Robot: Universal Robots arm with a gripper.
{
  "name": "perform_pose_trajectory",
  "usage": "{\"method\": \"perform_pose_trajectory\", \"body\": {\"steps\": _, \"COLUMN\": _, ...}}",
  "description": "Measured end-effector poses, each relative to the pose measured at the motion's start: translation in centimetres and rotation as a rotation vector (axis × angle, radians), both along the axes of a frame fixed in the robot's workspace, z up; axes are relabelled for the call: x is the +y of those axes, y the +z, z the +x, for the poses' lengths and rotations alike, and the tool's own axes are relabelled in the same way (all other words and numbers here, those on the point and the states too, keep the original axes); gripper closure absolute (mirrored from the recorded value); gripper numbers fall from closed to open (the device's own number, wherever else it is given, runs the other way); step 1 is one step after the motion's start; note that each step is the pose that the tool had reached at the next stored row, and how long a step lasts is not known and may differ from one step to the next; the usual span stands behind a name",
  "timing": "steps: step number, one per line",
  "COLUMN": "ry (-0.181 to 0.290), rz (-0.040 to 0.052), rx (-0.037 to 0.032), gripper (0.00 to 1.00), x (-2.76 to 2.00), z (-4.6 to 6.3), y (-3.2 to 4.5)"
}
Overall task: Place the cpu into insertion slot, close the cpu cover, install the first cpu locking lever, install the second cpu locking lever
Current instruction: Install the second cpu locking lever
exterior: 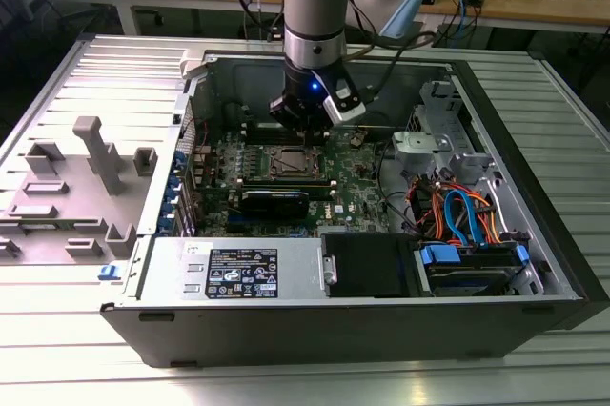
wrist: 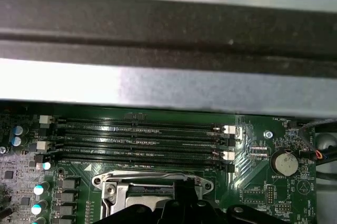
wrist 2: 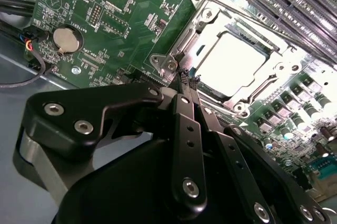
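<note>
The cpu [wrist 2: 231, 61] lies flat in the insertion slot [exterior: 291, 163] on the green motherboard, its silver top glaring bright. The grey cpu cover [wrist 2: 210, 18] lies down around it, and the chip shows through its square window. My gripper [wrist 2: 185, 79] is shut, its two black fingers pressed together with nothing visible between them. The tips sit at the socket's edge, beside a corner screw of the frame [wrist 2: 171, 65]. In the exterior view the gripper [exterior: 301, 122] hangs just behind the socket. In the first wrist view the cover [wrist: 152, 182] shows just above the gripper [wrist: 184, 205].
Long black memory slots [wrist: 142, 140] run along the socket, below the case's metal wall [wrist: 168, 87]. A coin battery [wrist 2: 66, 39] sits on the board. A long black card [exterior: 274, 201], coloured cables [exterior: 457, 215] and the power supply [exterior: 238, 273] crowd the case. A grey board with upright holders lies at the exterior view's left.
</note>
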State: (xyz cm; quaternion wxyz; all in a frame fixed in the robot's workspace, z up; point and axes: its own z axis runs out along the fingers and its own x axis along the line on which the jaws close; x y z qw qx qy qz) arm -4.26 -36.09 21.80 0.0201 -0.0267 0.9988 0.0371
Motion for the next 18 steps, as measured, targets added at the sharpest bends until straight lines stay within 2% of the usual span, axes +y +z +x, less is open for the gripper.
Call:
{"method": "perform_pose_trajectory", "body": {"steps": 4, "ry": 0.0, "rz": -0.0001, "rx": 0.0, "gripper": 0.89, "x": -0.43, "z": 0.0, "y": 0.0}}
{"method": "perform_pose_trajectory", "body": {"steps": 7, "ry": 0.0, "rz": -0.0004, "rx": 0.0003, "gripper": 0.89, "x": -0.54, "z": 0.0, "y": 0.55}}
{"method": "perform_pose_trajectory", "body": {"steps": 8, "ry": 0.0, "rz": -0.0003, "rx": 0.002, "gripper": 0.89, "x": -0.54, "z": 0.0, "y": 0.9}}
{"method": "perform_pose_trajectory", "body": {"steps": 10, "ry": 0.0, "rz": 0.0, "rx": 0.0064, "gripper": 0.89, "x": -0.59, "z": 0.0, "y": 1.01}}
{"method": "perform_pose_trajectory", "body": {"steps": 14, "ry": 0.0, "rz": -0.0012, "rx": 0.0231, "gripper": 0.89, "x": -0.78, "z": 0.1, "y": 1.02}}
{"method": "perform_pose_trajectory", "body": {"steps": 18, "ry": 0.0, "rz": -0.0014, "rx": 0.0281, "gripper": 0.89, "x": -1.37, "z": 0.1, "y": 1.01}}
